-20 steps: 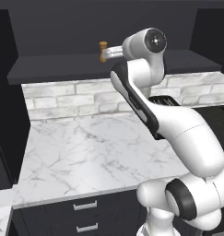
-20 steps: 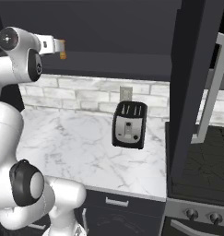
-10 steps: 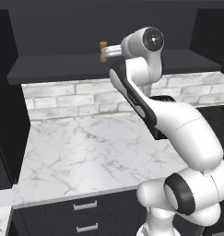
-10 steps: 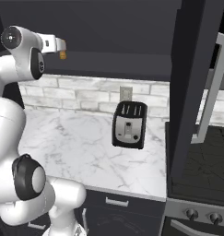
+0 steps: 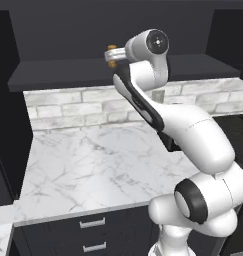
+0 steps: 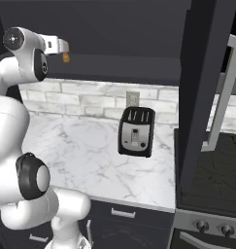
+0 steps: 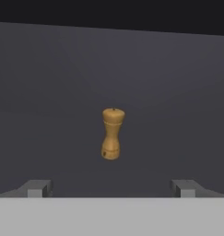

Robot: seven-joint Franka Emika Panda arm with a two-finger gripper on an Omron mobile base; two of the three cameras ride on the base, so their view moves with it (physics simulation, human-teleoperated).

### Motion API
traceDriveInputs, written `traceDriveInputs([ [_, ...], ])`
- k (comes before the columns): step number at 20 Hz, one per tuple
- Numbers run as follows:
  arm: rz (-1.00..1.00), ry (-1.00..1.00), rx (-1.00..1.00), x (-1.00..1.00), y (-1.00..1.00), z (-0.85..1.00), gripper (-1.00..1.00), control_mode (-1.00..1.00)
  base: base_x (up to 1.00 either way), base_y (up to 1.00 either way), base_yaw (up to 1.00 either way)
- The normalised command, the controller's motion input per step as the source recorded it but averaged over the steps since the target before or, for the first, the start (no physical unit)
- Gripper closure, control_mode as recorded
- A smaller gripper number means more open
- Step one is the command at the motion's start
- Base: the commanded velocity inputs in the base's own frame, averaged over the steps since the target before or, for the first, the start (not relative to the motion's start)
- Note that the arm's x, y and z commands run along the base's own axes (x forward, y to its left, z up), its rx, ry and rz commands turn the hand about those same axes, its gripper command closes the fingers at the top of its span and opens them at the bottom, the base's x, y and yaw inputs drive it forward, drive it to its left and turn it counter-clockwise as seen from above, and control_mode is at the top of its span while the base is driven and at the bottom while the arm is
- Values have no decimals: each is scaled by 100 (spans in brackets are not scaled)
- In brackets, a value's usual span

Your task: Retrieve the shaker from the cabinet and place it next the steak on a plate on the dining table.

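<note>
I held my gripper fully open and empty, level with the cabinet shelf, so both fingers could pass either side of the shaker, which stood upright at twelve o'clock, well apart from my fingertips.

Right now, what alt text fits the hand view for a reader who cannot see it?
A small wooden shaker stands upright on the dark cabinet shelf, centred ahead of the open gripper, whose fingertips sit wide apart, short of it.
</note>
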Motion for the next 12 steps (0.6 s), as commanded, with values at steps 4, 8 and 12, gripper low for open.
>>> traceDriveInputs([
  [4,0,0,0,30,3,0,-100,-100,0,0,0],
  [8,0,0,0,31,6,0,-100,-100,0,0,0],
  [12,0,0,0,30,9,0,-100,-100,0,0,0],
])
